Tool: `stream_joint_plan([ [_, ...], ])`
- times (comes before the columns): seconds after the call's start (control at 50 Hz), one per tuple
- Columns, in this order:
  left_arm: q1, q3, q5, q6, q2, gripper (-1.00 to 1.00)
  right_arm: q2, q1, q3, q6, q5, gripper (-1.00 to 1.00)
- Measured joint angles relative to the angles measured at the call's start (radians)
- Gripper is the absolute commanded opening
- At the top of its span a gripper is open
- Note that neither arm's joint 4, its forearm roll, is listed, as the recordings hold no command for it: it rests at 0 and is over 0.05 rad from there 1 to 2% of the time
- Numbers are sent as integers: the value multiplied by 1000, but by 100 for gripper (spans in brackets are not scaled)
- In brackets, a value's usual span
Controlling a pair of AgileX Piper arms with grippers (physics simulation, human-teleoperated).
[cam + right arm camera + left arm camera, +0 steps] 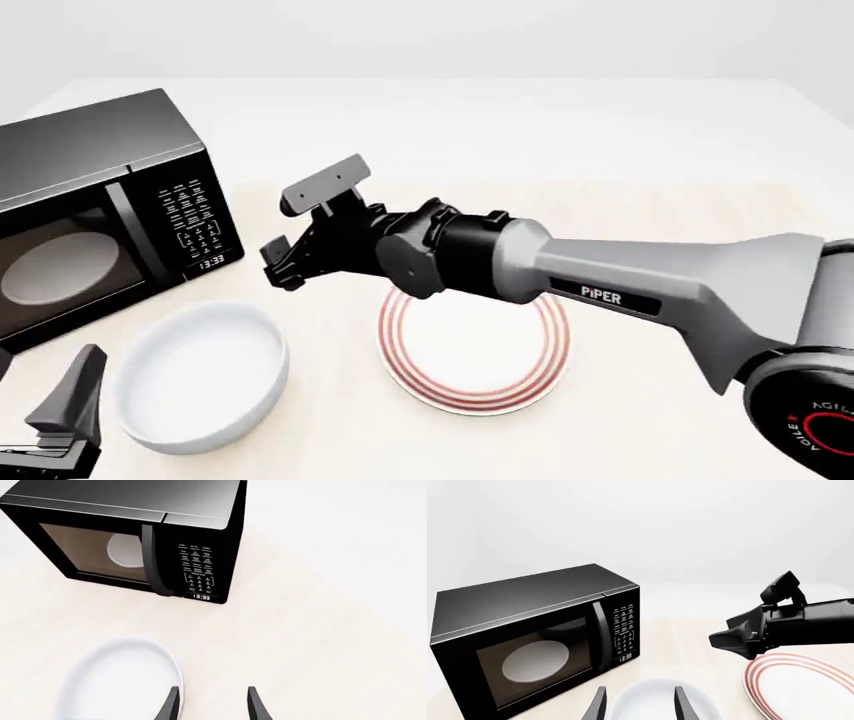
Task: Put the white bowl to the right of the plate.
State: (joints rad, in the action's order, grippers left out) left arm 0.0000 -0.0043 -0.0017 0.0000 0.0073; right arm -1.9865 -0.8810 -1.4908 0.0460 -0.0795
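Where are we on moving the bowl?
Done: nothing; the bowl sits left of the plate. In hand: the right gripper, open, hangs above the table between microwave and plate. Left: grasp the bowl, carry it past the plate's right side.

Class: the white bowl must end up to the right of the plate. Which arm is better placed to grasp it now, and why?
Probably the left. The left gripper, open, sits right at the white bowl, which lies left of the plate. The right gripper reaches across over the plate and hangs beyond the bowl.

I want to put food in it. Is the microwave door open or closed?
Closed. The microwave has its glass door flat against the front, the handle beside the keypad, and the white bowl shows only as a reflection in the glass.
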Motion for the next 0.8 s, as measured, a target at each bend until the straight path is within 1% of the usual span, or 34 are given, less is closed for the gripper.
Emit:
stream_joint_plan([
  [0.32, 0, 0, 0, 0, 0, 100, -53, -30, -25, 24, 3, 100],
  [0.8, 0, 0, 0, 0, 0, 100, -117, -45, -48, 66, 6, 100],
])
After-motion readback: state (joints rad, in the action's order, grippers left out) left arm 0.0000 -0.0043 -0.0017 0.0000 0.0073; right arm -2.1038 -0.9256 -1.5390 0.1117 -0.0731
